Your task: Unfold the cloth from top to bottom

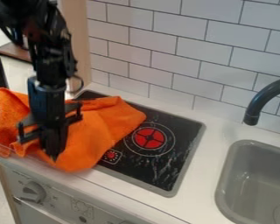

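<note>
My black gripper [54, 153] hangs straight down at the left of the camera view, in front of and over the orange cloth [89, 140]. The cloth lies crumpled and partly folded across the left part of the black stove top and the white counter beside it, its lower edge near the counter's front. Whether the fingertips hold any fabric cannot be made out.
The black stove top [160, 170] with red burner marks extends right of the cloth. Farther right are a grey sink [224, 192] and a dark faucet [262, 103]. A white tiled wall [177, 48] stands behind, and a knob [32, 191] is on the front panel.
</note>
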